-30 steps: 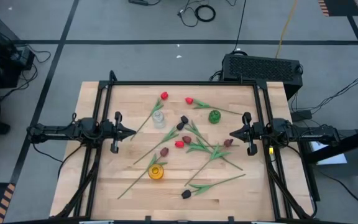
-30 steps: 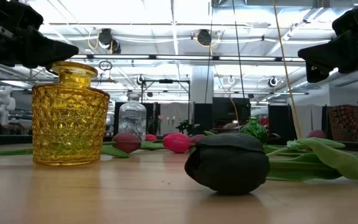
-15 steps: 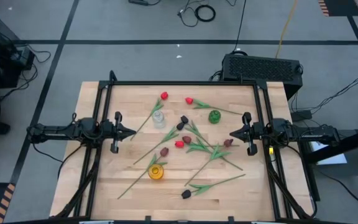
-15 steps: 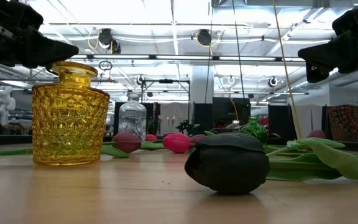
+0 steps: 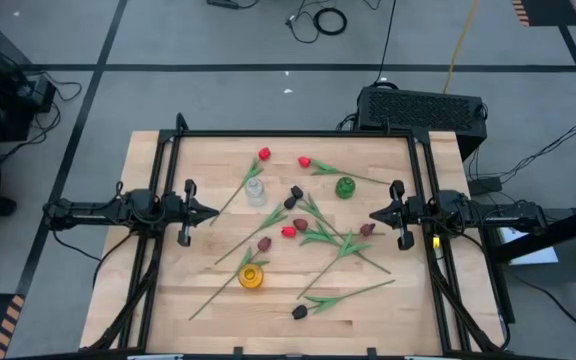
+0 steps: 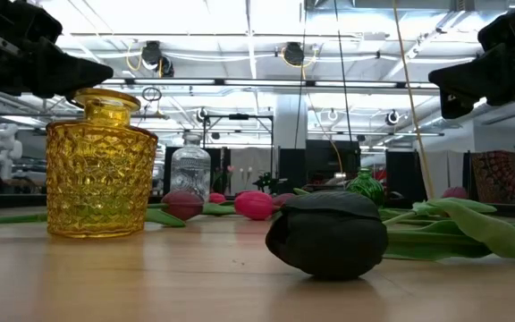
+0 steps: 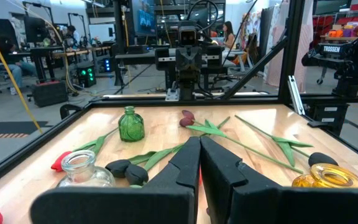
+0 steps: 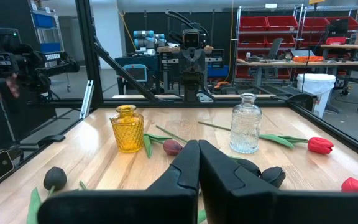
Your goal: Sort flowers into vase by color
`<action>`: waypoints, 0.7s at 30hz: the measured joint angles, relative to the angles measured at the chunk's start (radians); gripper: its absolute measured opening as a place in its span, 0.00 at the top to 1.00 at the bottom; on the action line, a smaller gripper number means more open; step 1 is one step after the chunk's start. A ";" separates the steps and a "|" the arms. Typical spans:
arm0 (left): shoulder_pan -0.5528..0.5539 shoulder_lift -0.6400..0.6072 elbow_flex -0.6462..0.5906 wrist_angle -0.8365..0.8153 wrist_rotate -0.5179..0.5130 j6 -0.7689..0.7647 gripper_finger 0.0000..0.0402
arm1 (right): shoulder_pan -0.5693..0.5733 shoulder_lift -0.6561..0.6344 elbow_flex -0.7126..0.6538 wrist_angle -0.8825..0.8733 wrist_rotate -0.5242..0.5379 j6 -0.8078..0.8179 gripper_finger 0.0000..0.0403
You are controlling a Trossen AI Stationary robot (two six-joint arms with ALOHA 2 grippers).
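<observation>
High view from above shows my flowers, red, maroon and near-black tulips, all lying scattered across the middle of the wooden worktop. Among them stand three vases: yellow vase, clear vase and green vase, each with no flowers in it. I judge sorting has not started. My left hand and right hand hover closed at opposite sides, gripping nothing.
</observation>
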 joint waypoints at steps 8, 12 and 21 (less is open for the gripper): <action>0.000 0.000 0.000 0.000 0.000 0.000 0.95 | 0.000 0.000 0.000 0.000 0.000 0.000 1.00; 0.000 0.000 0.000 0.000 0.000 0.000 0.95 | 0.000 0.000 0.000 0.000 0.000 0.000 1.00; 0.000 0.000 0.001 0.035 -0.005 0.000 0.95 | 0.000 0.000 0.000 0.000 0.000 0.000 1.00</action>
